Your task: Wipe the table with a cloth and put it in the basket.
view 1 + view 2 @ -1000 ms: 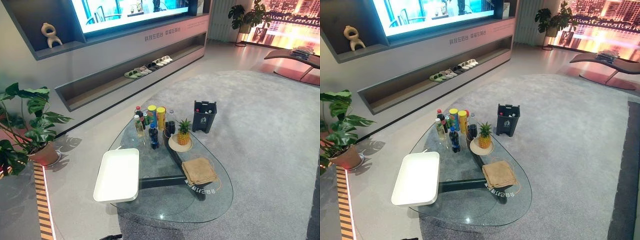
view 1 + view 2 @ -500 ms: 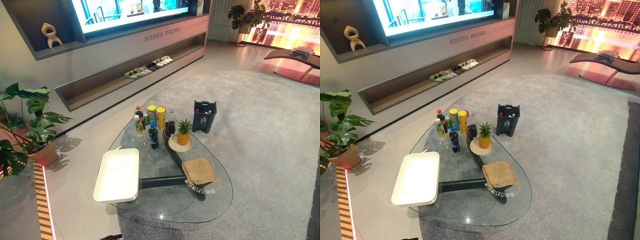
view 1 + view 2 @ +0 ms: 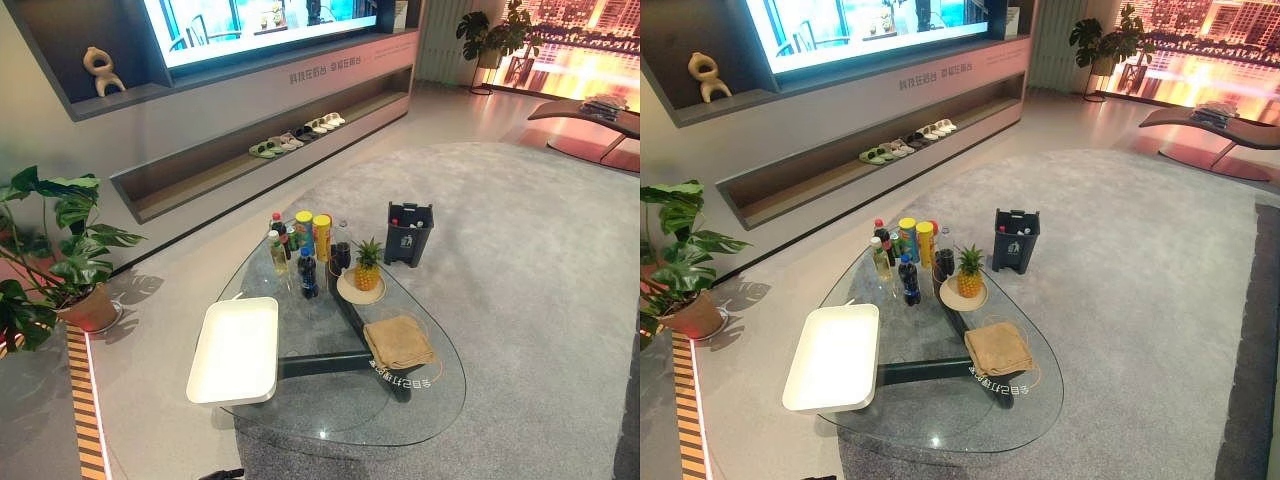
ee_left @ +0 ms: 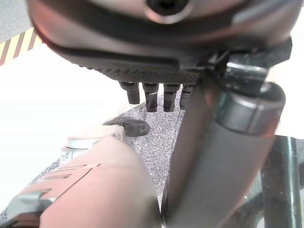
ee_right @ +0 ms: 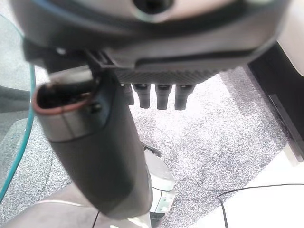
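Observation:
A folded tan cloth (image 3: 398,341) lies flat on the right side of the oval glass table (image 3: 340,412). A white rectangular basket (image 3: 236,349) with nothing in it sits on the table's left side, overhanging the edge a little. My left hand (image 4: 156,52) hangs beside the table above the carpet, its fingers (image 4: 158,98) straight and holding nothing. My right hand (image 5: 156,47) hangs the same way by the glass edge, fingers (image 5: 160,96) relaxed and empty. Both hands are well away from the cloth.
Bottles and cans (image 3: 300,250) and a pineapple on a plate (image 3: 366,268) crowd the table's far end. A dark bin (image 3: 408,233) stands on the carpet beyond. A potted plant (image 3: 60,250) stands at the left, a low shelf with slippers (image 3: 295,140) behind.

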Robot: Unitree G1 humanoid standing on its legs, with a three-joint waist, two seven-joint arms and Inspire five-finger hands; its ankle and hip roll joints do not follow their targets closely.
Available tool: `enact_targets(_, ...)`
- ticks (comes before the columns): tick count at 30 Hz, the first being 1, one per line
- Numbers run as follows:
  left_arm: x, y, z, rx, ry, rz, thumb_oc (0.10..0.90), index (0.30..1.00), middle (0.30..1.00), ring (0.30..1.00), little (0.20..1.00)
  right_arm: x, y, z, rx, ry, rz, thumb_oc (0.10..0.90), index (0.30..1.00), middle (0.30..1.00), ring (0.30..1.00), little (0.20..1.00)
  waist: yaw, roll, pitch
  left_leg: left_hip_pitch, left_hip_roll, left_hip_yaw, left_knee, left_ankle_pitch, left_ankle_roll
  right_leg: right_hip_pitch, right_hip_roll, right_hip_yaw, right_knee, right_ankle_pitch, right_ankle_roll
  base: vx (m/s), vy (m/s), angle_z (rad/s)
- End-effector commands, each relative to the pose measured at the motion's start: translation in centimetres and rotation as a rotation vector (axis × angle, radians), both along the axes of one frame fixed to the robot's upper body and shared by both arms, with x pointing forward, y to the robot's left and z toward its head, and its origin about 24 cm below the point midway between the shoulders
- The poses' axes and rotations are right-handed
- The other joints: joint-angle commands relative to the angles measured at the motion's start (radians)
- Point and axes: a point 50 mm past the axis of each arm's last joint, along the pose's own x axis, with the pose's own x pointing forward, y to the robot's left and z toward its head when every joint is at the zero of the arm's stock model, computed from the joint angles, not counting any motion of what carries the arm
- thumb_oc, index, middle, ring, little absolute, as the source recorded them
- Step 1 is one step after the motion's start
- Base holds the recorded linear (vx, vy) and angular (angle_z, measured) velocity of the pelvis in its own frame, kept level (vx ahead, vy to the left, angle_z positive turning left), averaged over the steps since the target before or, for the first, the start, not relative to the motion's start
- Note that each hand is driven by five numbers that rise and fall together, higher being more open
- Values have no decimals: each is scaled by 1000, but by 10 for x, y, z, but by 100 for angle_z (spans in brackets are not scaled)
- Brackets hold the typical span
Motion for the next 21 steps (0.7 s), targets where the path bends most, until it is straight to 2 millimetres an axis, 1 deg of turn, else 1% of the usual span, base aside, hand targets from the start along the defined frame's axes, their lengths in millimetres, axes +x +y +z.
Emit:
enact_targets(1, 13, 12, 5, 55, -33, 24, 800, 900, 900, 900, 900, 15, -13, 7, -50, -11, 0, 800, 900, 900, 900, 900, 0, 1, 49, 2, -72, 6, 5, -65, 37, -8, 39, -55, 6, -1, -8, 68, 0, 0)
enact_targets(4, 11, 18, 7, 70, -45, 57, 800, 900, 900, 900, 900, 13, -18, 8, -61, -14, -4, 800, 900, 900, 900, 900, -1, -1, 61, -17, -73, 10, 5, -55, 34, -29, 37, -48, 5, 13, -2, 70, -6, 0)
enact_targets(6, 19, 19, 9, 73, -75, 72, 800, 900, 900, 900, 900, 21, -20, 10, -70, -38, -6, 800, 900, 900, 900, 900, -1, 1, 83, -43, -76, 11, 5, -44, 35, -58, 35, -44, 5, 26, -2, -65, 8, -1)
enact_targets(8, 41, 19, 15, 70, -148, 102, 800, 900, 900, 900, 900, 41, -24, 16, -89, -98, -16, 800, 900, 900, 900, 900, -3, 10, 138, -96, -79, 11, 5, -21, 38, -119, 32, -38, 9, 47, -5, -305, 39, -3)
enact_targets(9, 55, 19, 19, 67, -193, 117, 800, 900, 900, 900, 900, 54, -26, 20, -99, -135, -23, 800, 900, 900, 900, 900, -8, 16, 171, -128, -82, 11, 5, -8, 42, -158, 33, -29, 13, 59, -7, -342, 40, -4)
enact_targets(10, 61, 19, 21, 66, -212, 122, 800, 900, 900, 900, 900, 59, -26, 22, -102, -151, -26, 800, 900, 900, 900, 900, -9, 18, 185, -143, -83, 11, 5, -3, 43, -176, 34, -27, 15, 63, -9, -356, 24, -6)
enact_targets(11, 76, 19, 27, 65, -259, 139, 800, 900, 900, 900, 900, 72, -28, 26, -111, -182, -38, 800, 900, 900, 900, 900, -11, 23, 219, -185, -84, 12, 5, 11, 46, -221, 38, -21, 20, 74, -13, -273, 6, -7)
enact_targets(14, 100, 22, 39, 55, -347, 195, 800, 900, 900, 900, 900, 87, -30, 32, -123, -230, -45, 800, 900, 900, 900, 900, -15, 32, 280, -253, -87, 3, 5, 30, 53, -299, 48, -7, 50, 73, -24, -214, -4, -7)
enact_targets(15, 103, 23, 41, 53, -360, 201, 800, 900, 900, 900, 900, 89, -30, 33, -123, -236, -48, 800, 900, 900, 900, 900, -16, 33, 289, -265, -88, 1, 5, 34, 55, -314, 51, -4, 62, 69, -26, -260, -42, 0)
enact_targets(16, 115, 26, 48, 55, -405, 208, 800, 900, 900, 900, 900, 96, -30, 35, -122, -273, -69, 800, 900, 900, 900, 900, -11, 36, 330, -318, -91, -11, 14, 60, 58, -384, 63, -2, 138, 46, -38, -235, -50, 0)
enact_targets(17, 116, 26, 49, 57, -410, 206, 800, 900, 900, 900, 900, 98, -30, 36, -122, -280, -73, 800, 900, 900, 900, 900, -10, 36, 338, -334, -93, -14, 26, 63, 58, -400, 64, -3, 158, 40, -41, -277, -65, -1)
enact_targets(19, 122, 28, 53, 65, -431, 209, 800, 900, 900, 900, 900, 104, -32, 39, -129, -301, -67, 800, 900, 900, 900, 900, -8, 34, 368, -406, -106, -25, 109, 60, 56, -460, 65, -16, 227, 24, -49, -243, -51, 0)
enact_targets(20, 129, 27, 57, 61, -457, 214, 800, 900, 900, 900, 900, 111, -34, 43, -137, -325, -70, 800, 900, 900, 900, 900, -6, 32, 393, -487, -121, -33, 212, 45, 52, -524, 62, -29, 306, 1, -58, -267, -47, -1)
enact_targets(21, 131, 27, 58, 60, -467, 217, 800, 900, 900, 900, 900, 112, -35, 44, -139, -332, -78, 800, 900, 900, 900, 900, -7, 33, 400, -512, -127, -36, 246, 36, 53, -545, 62, -29, 334, -10, -61, -260, -40, 2)
